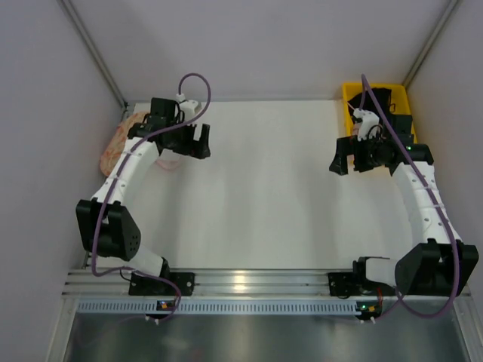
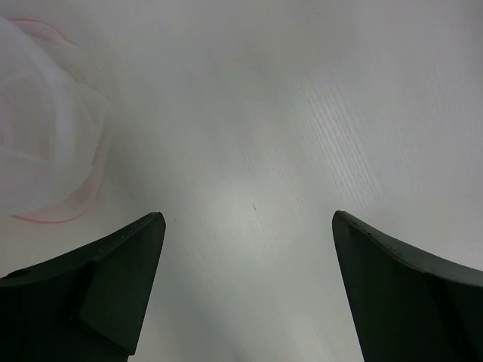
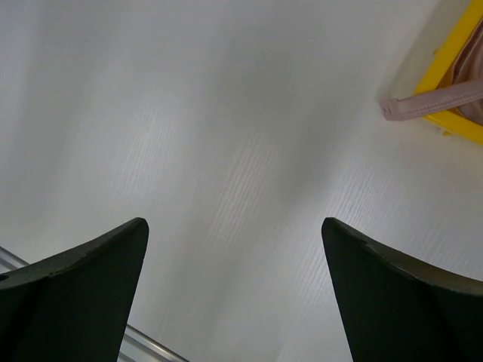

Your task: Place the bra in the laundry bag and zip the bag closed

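Note:
The laundry bag (image 2: pixel 47 128) is a see-through white mesh pouch with a pink rim, lying on the table at the upper left of the left wrist view. My left gripper (image 2: pixel 247 219) (image 1: pixel 189 145) hovers open to its right, with only bare table between the fingers. Of the bra, a pale pink strap (image 3: pixel 430 105) hangs over the rim of the yellow bin (image 3: pixel 453 53), and the rest lies inside it, mostly out of view. My right gripper (image 3: pixel 234 222) (image 1: pixel 355 160) is open and empty, just in front of the bin.
The yellow bin (image 1: pixel 349 94) stands at the back right corner with a black garment (image 1: pixel 381 102) in it. A peach patterned fabric piece (image 1: pixel 119 139) lies against the left wall. Side walls close in the white table (image 1: pixel 264 196).

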Robot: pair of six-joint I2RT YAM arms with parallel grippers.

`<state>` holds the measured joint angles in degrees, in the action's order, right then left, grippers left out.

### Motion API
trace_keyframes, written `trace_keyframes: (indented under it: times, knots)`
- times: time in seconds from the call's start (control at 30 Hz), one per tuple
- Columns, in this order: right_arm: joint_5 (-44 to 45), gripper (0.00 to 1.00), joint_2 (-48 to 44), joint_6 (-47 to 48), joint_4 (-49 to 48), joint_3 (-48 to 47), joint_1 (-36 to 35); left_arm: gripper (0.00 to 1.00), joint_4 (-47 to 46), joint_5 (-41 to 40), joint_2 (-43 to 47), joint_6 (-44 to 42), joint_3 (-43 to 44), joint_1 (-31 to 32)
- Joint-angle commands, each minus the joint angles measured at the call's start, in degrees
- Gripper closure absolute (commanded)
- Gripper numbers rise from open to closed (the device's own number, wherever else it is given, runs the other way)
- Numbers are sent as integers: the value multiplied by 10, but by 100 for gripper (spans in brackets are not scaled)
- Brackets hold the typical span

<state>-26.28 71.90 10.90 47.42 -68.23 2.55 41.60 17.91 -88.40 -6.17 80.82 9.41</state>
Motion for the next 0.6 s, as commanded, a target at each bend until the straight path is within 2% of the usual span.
trace_keyframes:
  times: [0.0, 0.03, 0.1, 0.13, 0.17, 0.23, 0.37, 0.5, 0.57]
  knots:
    - [-6, 1, -4, 3, -15, -8, 4, 2, -1, -44, -8, 40, 38, -11]
    - [-5, 1, -4, 4, -15, -9, 4, 2, 3, -26, -26, 58, 50, -24]
    - [-1, 1, -2, 6, -12, -14, 4, 2, 14, 74, -53, 84, 99, -68]
    - [0, 1, 0, 8, -11, -15, 4, 2, 15, 104, -83, 112, 115, -130]
    - [3, 0, 1, 11, -8, -19, 4, 2, 17, 137, -99, 121, 144, -159]
    - [6, 1, 2, 12, -5, -22, 4, 2, 19, 136, -135, 115, 174, -213]
    - [11, 1, 5, 17, 0, -24, 4, 4, 18, 56, -188, 123, 239, -255]
    - [17, 1, 14, 19, 6, -31, 4, 13, 14, 68, -253, 150, 297, -301]
    - [18, 0, 21, 21, 12, -38, 4, 23, 5, 89, -287, 162, 321, -324]
